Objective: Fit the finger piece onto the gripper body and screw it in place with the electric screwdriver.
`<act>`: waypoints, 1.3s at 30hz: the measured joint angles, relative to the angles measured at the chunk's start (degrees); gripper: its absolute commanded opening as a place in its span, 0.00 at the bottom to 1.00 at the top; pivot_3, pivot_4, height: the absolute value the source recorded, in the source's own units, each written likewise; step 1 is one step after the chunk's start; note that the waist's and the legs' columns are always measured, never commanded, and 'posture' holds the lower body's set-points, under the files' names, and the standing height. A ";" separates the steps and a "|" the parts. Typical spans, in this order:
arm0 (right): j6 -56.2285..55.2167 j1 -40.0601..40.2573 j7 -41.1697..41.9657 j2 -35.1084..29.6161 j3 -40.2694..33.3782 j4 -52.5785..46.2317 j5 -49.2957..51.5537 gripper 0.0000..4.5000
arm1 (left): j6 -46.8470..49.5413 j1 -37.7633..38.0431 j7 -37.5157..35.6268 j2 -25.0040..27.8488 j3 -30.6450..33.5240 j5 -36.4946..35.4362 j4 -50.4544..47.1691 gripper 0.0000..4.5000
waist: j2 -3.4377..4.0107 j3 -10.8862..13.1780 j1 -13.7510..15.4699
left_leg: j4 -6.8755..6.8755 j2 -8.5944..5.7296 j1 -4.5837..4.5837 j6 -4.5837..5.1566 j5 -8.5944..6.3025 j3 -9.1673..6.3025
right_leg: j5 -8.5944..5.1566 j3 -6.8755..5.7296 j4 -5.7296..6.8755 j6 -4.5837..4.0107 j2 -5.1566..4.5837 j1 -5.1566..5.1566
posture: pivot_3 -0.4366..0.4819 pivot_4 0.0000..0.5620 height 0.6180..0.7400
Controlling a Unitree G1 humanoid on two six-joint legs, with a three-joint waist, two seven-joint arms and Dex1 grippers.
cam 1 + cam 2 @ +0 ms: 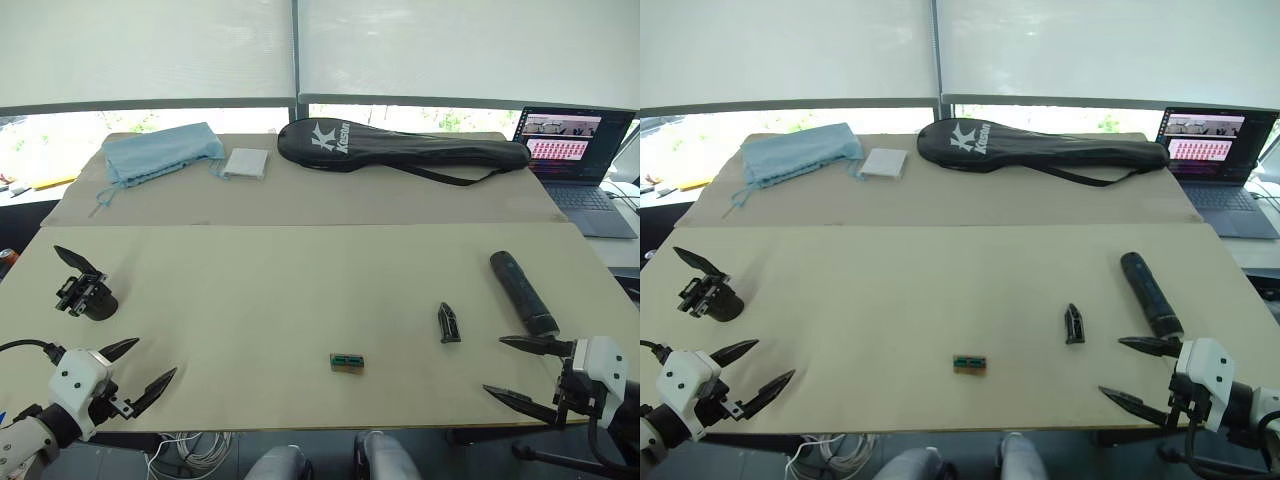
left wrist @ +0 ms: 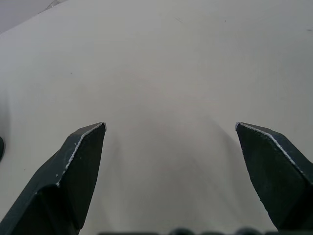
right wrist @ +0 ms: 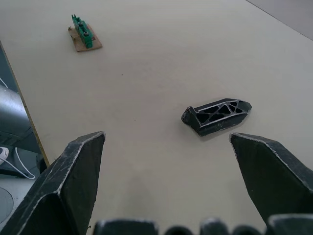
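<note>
The right gripper [image 1: 528, 368] hovers at the near right corner of the table [image 1: 300, 300], jaws spread wide and empty. The left gripper [image 1: 140, 365] hovers at the near left corner, likewise spread and holding nothing.

The finger piece [image 1: 449, 323] lies loose on the table just ahead and inboard of the right gripper; the right wrist view shows it on its side with the ribbed face up [image 3: 217, 115]. The electric screwdriver [image 1: 522, 291] lies just beyond the right gripper, untouched. The gripper body [image 1: 88, 290] sits near the left edge, just ahead of the left gripper, its one finger pointing up and away. A small green part [image 1: 346, 361] lies near the front edge, between the two grippers.

Judgement: nothing is picked up yet; the step in hand is to collect the finger piece. Approach square-on, span the wedge across its narrow width, and close near the tip so the thick end stays free for seating onto the gripper body.
</note>
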 measured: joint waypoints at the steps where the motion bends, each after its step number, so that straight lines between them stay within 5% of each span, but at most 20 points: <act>1: 0.00 0.00 0.00 0.00 0.00 0.00 0.00 1.00 | 0.00 0.00 0.00 0.00 0.00 0.00 0.00 1.00 | 0.00 0.00 0.00 | 0.00 0.00 0.00 0.00 0.00 0.00 | 0.00 0.00 0.00 0.00 0.00 0.00 | 0.48 0.27 1.00; 12: 2.39 -9.75 -4.60 4.94 4.08 -4.00 4.12 1.00 | 4.78 0.50 5.90 -6.97 4.75 -8.04 -4.51 1.00 | 0.00 0.01 -0.03 | -0.03 0.01 -0.01 -0.05 0.01 0.00 | 0.04 -0.01 0.02 -0.06 0.01 -0.05 | 0.48 0.27 1.00; 25: 2.33 -17.09 -8.57 13.74 12.43 -11.61 8.88 1.00 | 9.43 2.22 25.26 -22.25 15.47 -16.11 -4.73 1.00 | -0.16 0.05 -0.03 | 0.00 0.01 0.00 -0.04 -0.03 0.00 | 0.04 -0.02 0.01 -0.04 0.03 -0.04 | 0.48 0.27 1.00; 33: 2.13 -16.76 -8.53 14.33 14.27 -11.88 8.83 1.00 | 9.79 -1.61 31.95 -23.17 13.42 -13.69 -4.86 1.00 | -0.17 0.04 0.23 | 0.01 -0.19 0.01 -0.02 -0.04 0.00 | 0.07 -0.04 0.00 0.05 0.00 -0.06 | 0.48 0.27 1.00; 39: 1.80 -15.34 -7.59 14.32 14.42 -11.10 8.35 1.00 | 12.18 -8.47 35.17 -18.61 9.16 -7.92 -2.79 1.00 | -0.17 0.01 0.31 | -0.01 -0.18 0.03 -0.07 -0.02 -0.01 | 0.07 -0.09 0.08 0.03 0.05 -0.13 | 0.48 0.27 1.00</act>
